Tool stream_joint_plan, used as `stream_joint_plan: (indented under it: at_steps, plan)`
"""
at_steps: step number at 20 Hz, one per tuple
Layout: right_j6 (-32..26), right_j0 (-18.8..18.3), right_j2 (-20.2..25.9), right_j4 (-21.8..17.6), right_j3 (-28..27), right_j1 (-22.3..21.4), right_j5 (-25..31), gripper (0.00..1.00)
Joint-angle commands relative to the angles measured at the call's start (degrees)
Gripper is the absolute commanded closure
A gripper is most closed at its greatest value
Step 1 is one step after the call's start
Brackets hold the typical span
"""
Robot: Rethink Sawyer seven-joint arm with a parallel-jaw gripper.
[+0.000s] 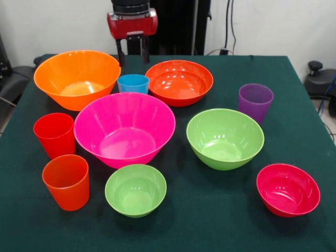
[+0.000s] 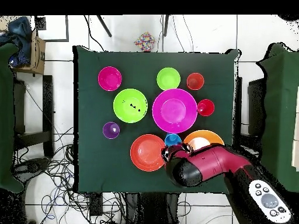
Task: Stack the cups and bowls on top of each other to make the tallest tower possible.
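My gripper (image 1: 133, 62) hangs open and empty at the table's far side, just behind and above the blue cup (image 1: 133, 83). Beside that cup stand the large orange bowl (image 1: 77, 79) and the shallow red-orange bowl (image 1: 179, 82). The large pink bowl (image 1: 124, 129) is in the middle, with the medium green bowl (image 1: 224, 138) beside it. The purple cup (image 1: 255, 102), red cup (image 1: 54, 135), orange cup (image 1: 66, 181), small green bowl (image 1: 135, 189) and small crimson bowl (image 1: 287, 189) stand apart. Each stands alone upright; no pile shows. In the overhead view my arm (image 2: 193, 168) covers part of the orange bowl (image 2: 203, 139).
The table (image 1: 210, 226) has a dark green cloth. Its front strip and far right corner are bare cloth. Other green-covered tables flank the table in the overhead view, and cables (image 2: 52, 166) lie on the floor.
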Motion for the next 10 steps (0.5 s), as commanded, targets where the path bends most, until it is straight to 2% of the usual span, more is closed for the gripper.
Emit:
stream_joint_plan:
  at_steps: [1, 10]
  plan:
    - [-7.8, 4.3, -1.2, -7.8, -5.2, 5.4, 3.0, 0.0]
    - [-6.8, 5.4, -0.9, -6.5, -7.5, 6.4, 3.7, 0.0]
